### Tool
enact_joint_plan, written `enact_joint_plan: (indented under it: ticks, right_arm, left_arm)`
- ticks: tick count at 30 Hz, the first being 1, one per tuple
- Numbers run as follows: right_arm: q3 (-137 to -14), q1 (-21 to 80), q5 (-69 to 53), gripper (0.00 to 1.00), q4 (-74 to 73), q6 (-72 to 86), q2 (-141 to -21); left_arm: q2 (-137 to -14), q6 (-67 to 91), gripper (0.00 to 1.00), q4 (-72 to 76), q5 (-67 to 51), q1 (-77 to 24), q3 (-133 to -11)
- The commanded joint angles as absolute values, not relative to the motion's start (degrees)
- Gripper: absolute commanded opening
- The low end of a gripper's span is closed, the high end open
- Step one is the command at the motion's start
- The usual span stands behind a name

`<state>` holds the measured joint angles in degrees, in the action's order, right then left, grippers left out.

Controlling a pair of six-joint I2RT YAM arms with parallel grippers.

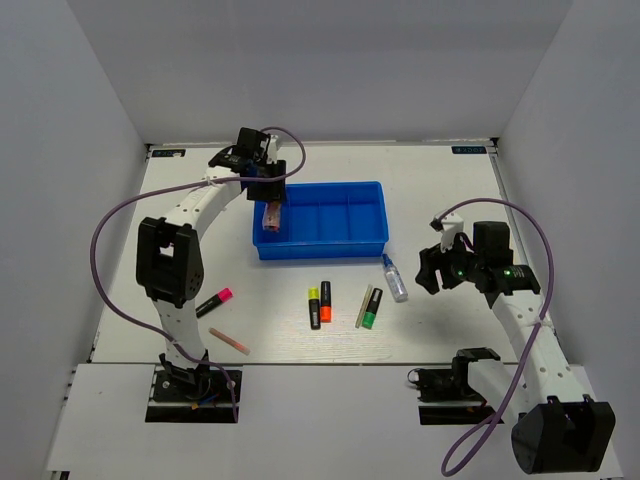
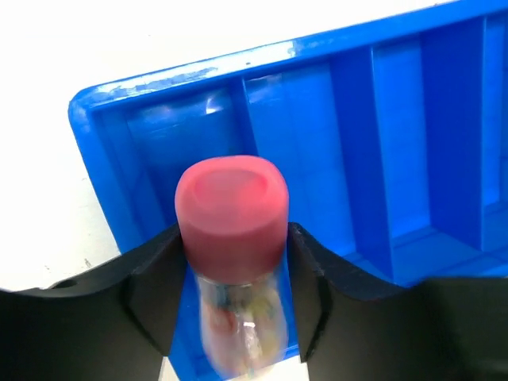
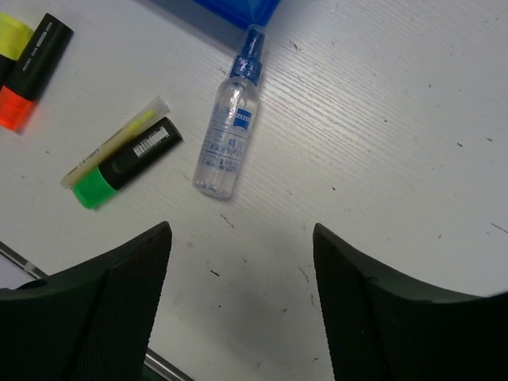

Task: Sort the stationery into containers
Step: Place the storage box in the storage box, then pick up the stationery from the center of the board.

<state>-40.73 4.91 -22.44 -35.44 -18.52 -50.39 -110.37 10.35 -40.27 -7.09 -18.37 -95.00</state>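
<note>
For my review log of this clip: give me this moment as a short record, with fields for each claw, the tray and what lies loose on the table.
left claw: opening to release pink-capped tube, over the left end compartment of the blue tray
right claw: open, holding nothing, above the table near the clear bottle
loose on table: that bottle, yellow highlighter, orange highlighter, green highlighter, beige stick, pink highlighter, pink stick
not yet sorted: everything loose
</note>
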Motion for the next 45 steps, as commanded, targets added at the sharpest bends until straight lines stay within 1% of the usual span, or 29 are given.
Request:
enact_joint_plan:
  ticks: [1,2,3,5,6,7,9,10,11,12,13,14,15,16,17,18,19,20,21,26,27,29,33,37,39,40,42,44,45]
  right_arm:
    - [-41.2,5.0,-22.2,0.75,-35.2,-19.2,-51.1]
    - [-41.3,5.2,-22.3,0.75,-35.4,-19.2,-51.2]
    - [-41.4,5.0,-22.5,0.73,-35.4,-19.3,-51.7]
    - [-41.7,5.2,-23.0,0.66,-36.2,-19.6,-52.6]
    - [-41.8,5.0,-23.7,0.59,-36.5,-19.8,-52.9]
    - [-41.9,5.0,-24.4,0.55,-36.8,-19.8,-53.2]
    - [-41.7,5.0,-25.7,0.49,-36.7,-20.0,-53.8]
    - [-41.1,5.2,-27.0,0.49,-36.7,-20.0,-53.9]
    - [-40.6,5.4,-27.8,0.47,-36.1,-19.7,-54.7]
    - [-40.3,5.5,-29.5,0.47,-34.2,-19.2,-55.3]
    - [-40.3,6.0,-30.1,0.47,-33.8,-18.8,-56.7]
    - [-40.4,6.5,-30.4,0.47,-32.9,-18.2,-59.0]
    - [-40.8,6.8,-31.5,0.47,-32.3,-17.2,-61.8]
    - [-41.0,6.9,-32.2,0.47,-31.6,-16.9,-63.3]
    - [-41.4,7.6,-32.6,0.54,-30.5,-16.8,-65.8]
    - [-41.6,7.8,-32.7,0.59,-28.9,-16.5,-68.4]
    - [-42.0,8.5,-32.9,0.62,-27.6,-15.7,-69.7]
    - [-42.6,9.2,-32.7,0.69,-27.1,-15.7,-70.7]
    - [-42.8,9.8,-31.1,0.71,-24.4,-15.6,-73.6]
    - [-44.3,12.6,-24.8,0.71,-19.8,-14.0,-79.3]
    - [-44.6,13.8,-24.4,0.69,-18.8,-13.9,-80.5]
    - [-45.0,14.6,-21.6,0.69,-16.8,-13.0,-82.1]
    - [-43.8,18.9,-11.3,0.64,-12.8,-12.4,-84.6]
    - [-41.3,21.6,-5.0,0.61,-10.1,-11.6,-85.7]
    - [-41.0,22.2,-1.2,0.61,-10.9,-10.9,-85.9]
    - [-40.8,22.8,-0.4,0.58,-10.6,-10.8,-85.8]
    - [-40.9,23.1,4.3,0.58,-12.6,-11.0,-86.4]
    - [-41.4,23.3,6.1,0.55,-15.7,-11.1,-87.3]
    - [-41.2,23.3,6.9,0.52,-16.3,-11.1,-87.2]
  left_arm:
    - [-109.1,10.0,0.63,-38.9,-5.3,-19.2,-95.0]
    - [-108.5,10.0,0.72,-38.8,-5.2,-19.2,-94.9]
    - [-108.2,10.2,0.74,-38.7,-5.0,-19.2,-94.9]
    - [-107.2,10.2,0.76,-38.7,-5.1,-19.2,-94.9]
    - [-106.8,10.1,0.79,-38.8,-5.0,-19.2,-94.8]
    - [-106.6,9.9,0.79,-38.9,-5.0,-19.2,-95.0]
    - [-105.6,9.9,0.79,-39.3,-5.0,-19.2,-94.7]
    - [-105.0,10.2,0.79,-39.5,-5.1,-19.2,-94.3]
    - [-104.3,10.4,0.75,-39.6,-5.4,-19.2,-93.4]
    - [-101.7,10.7,0.55,-39.9,-5.6,-19.2,-92.7]
    - [-100.4,11.3,0.42,-39.6,-6.1,-19.2,-91.8]
    - [-97.2,12.5,0.29,-39.4,-6.2,-19.2,-87.7]
    - [-93.5,13.4,0.21,-39.1,-6.0,-19.3,-85.7]
    - [-91.5,13.6,0.18,-38.6,-5.5,-19.3,-83.8]
    - [-87.1,14.0,0.23,-38.2,-5.1,-19.8,-76.9]
    - [-82.5,14.1,0.36,-38.2,-4.4,-19.9,-74.5]
    - [-77.6,14.1,0.73,-37.3,-2.5,-20.6,-69.3]
    - [-75.0,14.4,0.86,-35.3,-0.6,-21.6,-66.3]
    - [-67.4,14.3,0.99,-33.9,2.6,-22.1,-58.8]
    - [-57.4,17.2,1.0,-38.6,8.5,-21.9,-48.9]
    - [-55.4,17.6,1.0,-39.5,10.8,-21.5,-45.2]
    - [-52.6,18.3,1.0,-39.7,11.2,-21.3,-42.6]
    - [-50.5,18.2,1.0,-42.8,11.7,-20.9,-42.4]
    - [-48.3,18.4,1.0,-42.6,11.7,-20.7,-40.5]
    - [-47.5,18.3,1.0,-42.7,11.5,-20.7,-40.3]
    - [-47.1,18.4,1.0,-42.7,11.6,-20.7,-40.3]
    - [-46.7,18.2,1.0,-43.0,11.8,-20.7,-40.2]
    - [-46.3,17.8,1.0,-43.0,11.7,-20.7,-39.7]
    - [-46.1,17.8,1.0,-43.0,11.9,-20.7,-39.7]
